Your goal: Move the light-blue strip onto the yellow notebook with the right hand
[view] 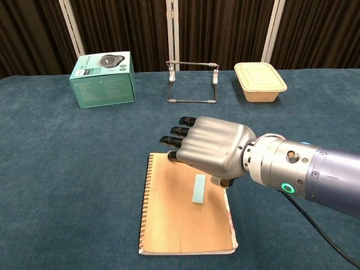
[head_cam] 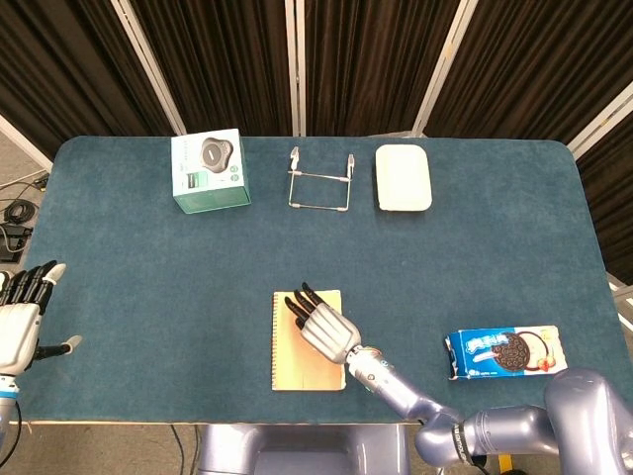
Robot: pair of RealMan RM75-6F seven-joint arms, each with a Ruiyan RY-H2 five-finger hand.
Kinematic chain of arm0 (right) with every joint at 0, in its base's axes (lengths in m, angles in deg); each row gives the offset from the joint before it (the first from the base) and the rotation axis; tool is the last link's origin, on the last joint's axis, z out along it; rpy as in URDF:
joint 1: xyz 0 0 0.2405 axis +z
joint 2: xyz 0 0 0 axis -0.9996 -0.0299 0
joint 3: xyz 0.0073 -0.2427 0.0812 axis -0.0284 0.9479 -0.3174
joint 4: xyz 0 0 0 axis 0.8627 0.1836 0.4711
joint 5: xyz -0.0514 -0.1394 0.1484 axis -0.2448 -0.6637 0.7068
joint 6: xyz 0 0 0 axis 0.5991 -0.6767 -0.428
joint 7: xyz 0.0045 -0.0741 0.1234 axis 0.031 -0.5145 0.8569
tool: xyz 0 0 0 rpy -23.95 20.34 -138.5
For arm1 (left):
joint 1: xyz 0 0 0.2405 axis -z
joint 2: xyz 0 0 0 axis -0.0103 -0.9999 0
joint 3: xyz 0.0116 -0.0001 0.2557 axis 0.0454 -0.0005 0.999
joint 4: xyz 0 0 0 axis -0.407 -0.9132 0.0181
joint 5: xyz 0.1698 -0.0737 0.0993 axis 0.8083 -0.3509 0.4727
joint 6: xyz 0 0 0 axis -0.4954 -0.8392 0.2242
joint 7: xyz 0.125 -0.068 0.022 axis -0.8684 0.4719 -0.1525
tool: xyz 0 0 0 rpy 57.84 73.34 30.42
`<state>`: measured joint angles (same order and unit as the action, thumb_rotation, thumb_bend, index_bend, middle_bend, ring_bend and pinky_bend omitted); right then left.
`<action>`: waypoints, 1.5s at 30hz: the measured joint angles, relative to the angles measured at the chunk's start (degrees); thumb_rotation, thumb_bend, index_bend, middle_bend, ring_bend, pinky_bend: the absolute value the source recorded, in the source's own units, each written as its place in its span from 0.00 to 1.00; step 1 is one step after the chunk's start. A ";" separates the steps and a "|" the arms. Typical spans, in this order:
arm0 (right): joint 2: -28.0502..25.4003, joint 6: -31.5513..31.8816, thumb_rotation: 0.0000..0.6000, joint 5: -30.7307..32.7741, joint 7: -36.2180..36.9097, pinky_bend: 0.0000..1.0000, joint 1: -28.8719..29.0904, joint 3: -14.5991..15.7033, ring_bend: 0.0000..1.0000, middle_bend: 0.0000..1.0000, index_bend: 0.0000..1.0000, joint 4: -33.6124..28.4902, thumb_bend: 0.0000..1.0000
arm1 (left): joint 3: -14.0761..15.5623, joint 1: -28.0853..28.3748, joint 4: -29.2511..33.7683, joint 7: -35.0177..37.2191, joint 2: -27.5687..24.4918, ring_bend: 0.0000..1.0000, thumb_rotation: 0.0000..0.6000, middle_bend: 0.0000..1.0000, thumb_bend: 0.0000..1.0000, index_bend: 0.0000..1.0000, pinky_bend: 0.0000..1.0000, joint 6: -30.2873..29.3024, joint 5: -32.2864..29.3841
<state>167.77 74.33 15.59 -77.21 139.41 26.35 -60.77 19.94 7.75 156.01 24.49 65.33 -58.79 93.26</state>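
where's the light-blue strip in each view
Head view: not visible; the right hand hangs over the yellow notebook and covers that spot.
Chest view: the light-blue strip lies flat on the notebook, right of its middle, just below the hand.
Shared landmark: the yellow notebook, near the table's front edge in both views.

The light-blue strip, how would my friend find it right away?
Look at the yellow notebook near the table's front edge. The light-blue strip lies flat on its cover, just below the right robot hand. It is the only small pale-blue rectangle on the tan page.
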 measured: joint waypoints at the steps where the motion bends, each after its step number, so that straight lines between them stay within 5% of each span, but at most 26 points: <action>1: 0.10 0.92 1.00 0.36 -0.27 0.00 -0.03 -0.14 0.00 0.00 0.00 -0.38 0.07 | -0.02 0.00 0.03 0.06 -0.03 0.00 1.00 0.00 0.00 0.00 0.00 0.02 -0.05; 11: -5.08 6.94 1.00 -2.38 3.62 0.00 -2.34 -0.14 0.00 0.00 0.00 -6.13 0.07 | 0.30 0.15 0.04 0.71 0.19 0.00 1.00 0.00 0.02 0.00 0.00 0.12 0.89; 22: -21.35 20.57 1.00 -17.46 30.57 0.00 -13.59 4.58 0.00 0.00 0.00 -7.82 0.06 | 0.29 4.00 -0.95 0.72 0.90 0.00 1.00 0.00 0.73 0.01 0.00 4.93 3.06; 28: -28.24 29.86 1.00 -22.25 46.55 0.00 -22.19 7.22 0.00 0.00 0.00 -2.67 0.01 | 0.04 10.18 -0.20 1.31 1.04 0.00 1.00 0.00 0.96 0.11 0.00 12.32 6.73; 37: -30.93 38.90 1.00 -21.64 63.57 0.00 -32.97 7.69 0.00 0.00 0.00 0.42 0.00 | -1.60 23.30 2.16 -1.56 6.68 0.00 1.00 0.00 1.00 0.27 0.00 28.19 9.09; 45: -30.91 37.98 1.00 -19.81 66.58 0.00 -36.02 5.33 0.00 0.00 0.00 3.57 0.00 | -2.94 31.74 1.07 -12.24 19.10 0.00 1.00 0.00 1.00 0.31 0.00 36.72 3.74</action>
<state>136.85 112.31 -4.21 -10.63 103.38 31.68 -57.20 17.00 39.49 157.07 12.25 84.43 -22.07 97.00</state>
